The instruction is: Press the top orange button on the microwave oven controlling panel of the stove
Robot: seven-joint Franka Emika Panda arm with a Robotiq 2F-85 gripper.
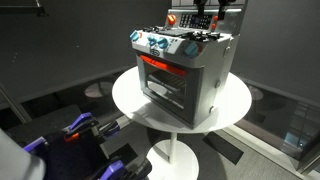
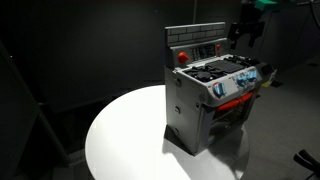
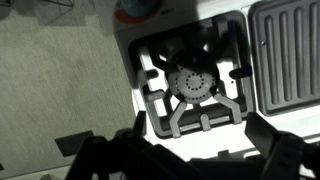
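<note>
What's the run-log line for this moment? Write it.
stage: pre-press | hand: open, above cooktop of toy stove | control panel: orange button untouched

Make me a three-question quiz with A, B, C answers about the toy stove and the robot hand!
1. Where does the stove stand?
A) on a round white table
B) on the floor
C) on a shelf

2. What colour is the oven door handle?
A) green
B) red-orange
C) purple

3. What is the gripper holding?
A) a pot
B) a spoon
C) nothing

Answers:
1 A: both exterior views show the stove sitting on the table.
2 B: the oven door handle is red-orange.
3 C: in the wrist view the gripper is open, with only the burner below it.
</note>
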